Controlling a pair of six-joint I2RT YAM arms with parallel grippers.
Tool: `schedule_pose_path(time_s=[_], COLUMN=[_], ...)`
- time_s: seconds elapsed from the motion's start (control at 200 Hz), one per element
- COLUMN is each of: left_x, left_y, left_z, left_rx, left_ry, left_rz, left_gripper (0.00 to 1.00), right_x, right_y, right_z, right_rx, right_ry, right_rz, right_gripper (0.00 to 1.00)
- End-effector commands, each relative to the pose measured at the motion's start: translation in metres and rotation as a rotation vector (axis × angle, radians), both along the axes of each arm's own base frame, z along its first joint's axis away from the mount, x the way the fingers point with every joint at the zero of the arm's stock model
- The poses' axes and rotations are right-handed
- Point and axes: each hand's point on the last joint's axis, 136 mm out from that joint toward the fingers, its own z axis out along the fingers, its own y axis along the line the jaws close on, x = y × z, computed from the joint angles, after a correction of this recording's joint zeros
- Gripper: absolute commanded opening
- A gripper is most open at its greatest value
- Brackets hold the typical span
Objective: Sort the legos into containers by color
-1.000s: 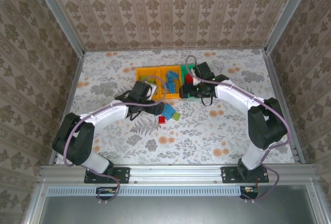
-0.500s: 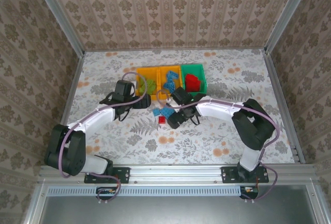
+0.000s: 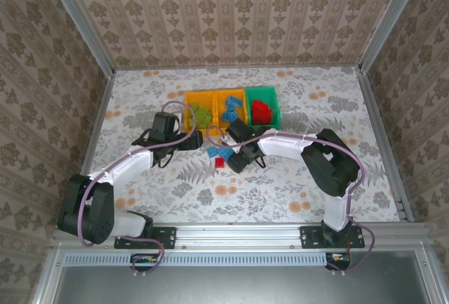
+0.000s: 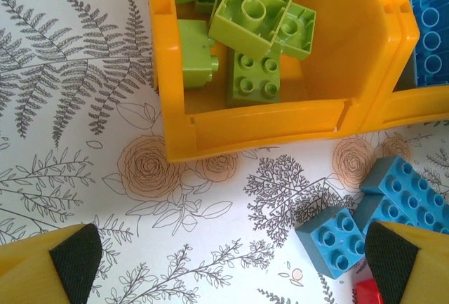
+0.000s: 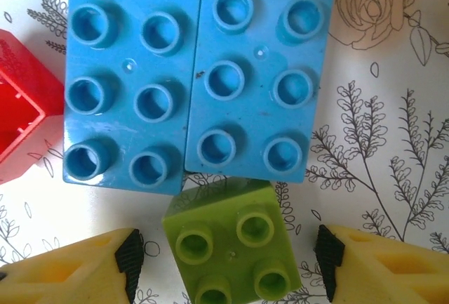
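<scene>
Since a second ago the right hand (image 5: 229, 265) has left the green bin (image 3: 276, 111), where the red bricks (image 3: 261, 111) lie, and come down onto the loose legos at the middle of the desk (image 3: 316, 170), just nearward of the bin row. The left hand (image 4: 235, 258) has backed off that pile toward the desk's left edge. Judgement: red drop finished, next pick begun. The top view gives the layout but not the grip. The right wrist view resolves it: hand open, fingers straddling a lime green brick (image 5: 228, 244), with bare desk between pads and brick. Two blue bricks (image 5: 259, 72) touch its far side and a red brick (image 5: 21, 107) sits beside them. The left wrist view shows the left hand wide and empty, facing the left orange bin (image 4: 175, 135), which holds lime bricks (image 4: 256, 9) and is the likely destination.
</scene>
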Motion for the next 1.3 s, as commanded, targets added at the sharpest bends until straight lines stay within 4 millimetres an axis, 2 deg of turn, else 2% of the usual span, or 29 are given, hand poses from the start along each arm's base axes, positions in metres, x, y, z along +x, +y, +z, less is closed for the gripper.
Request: schedule_pose_path(time_s=[0.0,0.15,0.28,0.405,0.53,0.705,0.885,0.965,1.11,1.29], left_x=[-0.002,-0.004,-0.005,-0.006,-0.006,-0.007,-0.01,-0.012,-0.014,-0.015], left_y=[0.001,0.003,0.007,0.011,0.017,0.025,0.03,0.031,0.032,0.03], left_z=[0.001,-0.002,-0.004,-0.004,-0.004,-0.007,-0.012,-0.014,-0.017,-0.02], left_rx=[-0.024,-0.025,-0.019,-0.015,-0.014,-0.016,-0.014,-0.015,-0.019,-0.034], left_ry=[-0.002,0.003,0.005,0.003,-0.002,0.004,0.021,0.026,0.031,0.037], left_rz=[0.011,0.017,0.024,0.036,0.055,0.092,0.12,0.125,0.131,0.125], left_gripper=[1.0,1.0,1.0,1.0,1.0,1.0,1.0,1.0,1.0,1.0], right_x=[0.009,0.003,-0.005,-0.006,0.001,0.033,0.075,0.096,0.132,0.162], right_y=[0.003,0.005,0.005,0.007,0.02,0.061,0.106,0.116,0.119,0.118], right_z=[-0.003,0.0,0.011,0.033,0.063,0.103,0.129,0.138,0.132,0.119], right_rx=[-0.024,-0.026,-0.02,0.027,0.128,0.342,0.552,0.628,0.686,0.742], right_ry=[-0.025,-0.025,-0.035,-0.063,-0.09,-0.058,0.075,0.126,0.198,0.231], right_rz=[0.018,0.04,0.062,0.064,0.046,-0.041,-0.182,-0.264,-0.434,-0.572], right_gripper=[0.64,0.47,0.35,0.32,0.32,0.3,0.29,0.28,0.27,0.28])
